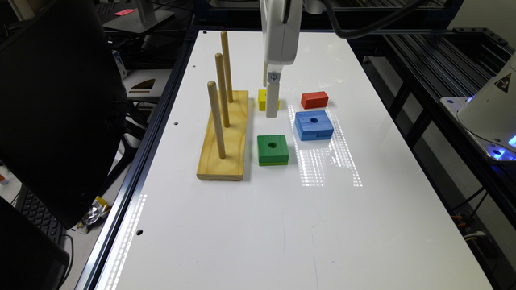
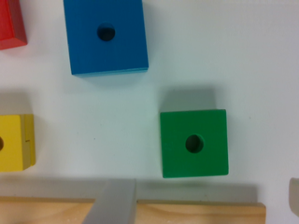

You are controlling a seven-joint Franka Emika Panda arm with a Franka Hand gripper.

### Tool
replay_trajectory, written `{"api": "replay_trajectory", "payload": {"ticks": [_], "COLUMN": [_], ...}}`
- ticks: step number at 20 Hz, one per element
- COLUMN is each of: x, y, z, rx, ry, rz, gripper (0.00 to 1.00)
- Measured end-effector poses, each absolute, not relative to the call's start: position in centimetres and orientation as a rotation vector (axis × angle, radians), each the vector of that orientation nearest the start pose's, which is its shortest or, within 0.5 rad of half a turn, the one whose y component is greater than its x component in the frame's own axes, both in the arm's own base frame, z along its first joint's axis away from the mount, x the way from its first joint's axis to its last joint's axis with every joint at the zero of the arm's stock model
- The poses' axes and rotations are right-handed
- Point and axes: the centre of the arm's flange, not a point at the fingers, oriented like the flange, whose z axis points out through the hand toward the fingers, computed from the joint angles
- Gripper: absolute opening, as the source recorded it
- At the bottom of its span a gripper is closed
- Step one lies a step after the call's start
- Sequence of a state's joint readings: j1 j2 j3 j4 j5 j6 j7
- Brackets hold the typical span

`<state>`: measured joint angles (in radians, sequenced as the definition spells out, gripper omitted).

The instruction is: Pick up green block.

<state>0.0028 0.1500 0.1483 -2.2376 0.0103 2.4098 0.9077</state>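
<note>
A: Listing item one: green block (image 1: 273,149) (image 2: 194,143), square, flat, round centre hole, lying on a yellow block. Position?

B: Below and apart from the gripper (image 1: 272,105), which hangs over the counter just beside the yellow block (image 1: 262,99) (image 2: 16,142). Only the yellow block under it touches the green block.

A: Neighbours?

B: Blue block (image 1: 314,125) (image 2: 105,35) near it; red block (image 1: 314,100) (image 2: 11,23) beyond the blue one; wooden peg board (image 1: 224,137) on its other side.

A: Gripper state?

B: Fingers (image 2: 113,203) spread apart, holding nothing.
</note>
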Motion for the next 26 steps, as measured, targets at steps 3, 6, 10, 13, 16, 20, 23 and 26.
{"api": "replay_trajectory", "payload": {"ticks": [3, 6, 10, 13, 16, 20, 23, 26], "x": [53.7, 53.9, 54.0, 54.0, 54.1, 54.2, 54.2, 54.2], "y": [8.1, 8.2, 8.2, 8.2, 8.2, 8.2, 8.5, 8.8], "z": [29.7, 28.5, 28.1, 27.5, 26.1, 25.0, 25.1, 25.2], "rx": [-2.879, -2.875, -2.872, -2.874, -2.87, -2.865, -2.865, -2.866], "ry": [1.161, 1.161, 1.162, 1.163, 1.163, 1.162, 1.156, 1.15], "rz": [-0.003, -0.002, -0.003, 0.006, 0.009, 0.005, 0.003, 0.003], "gripper": [1.0, 1.0, 1.0, 1.0, 1.0, 1.0, 1.0, 1.0]}}
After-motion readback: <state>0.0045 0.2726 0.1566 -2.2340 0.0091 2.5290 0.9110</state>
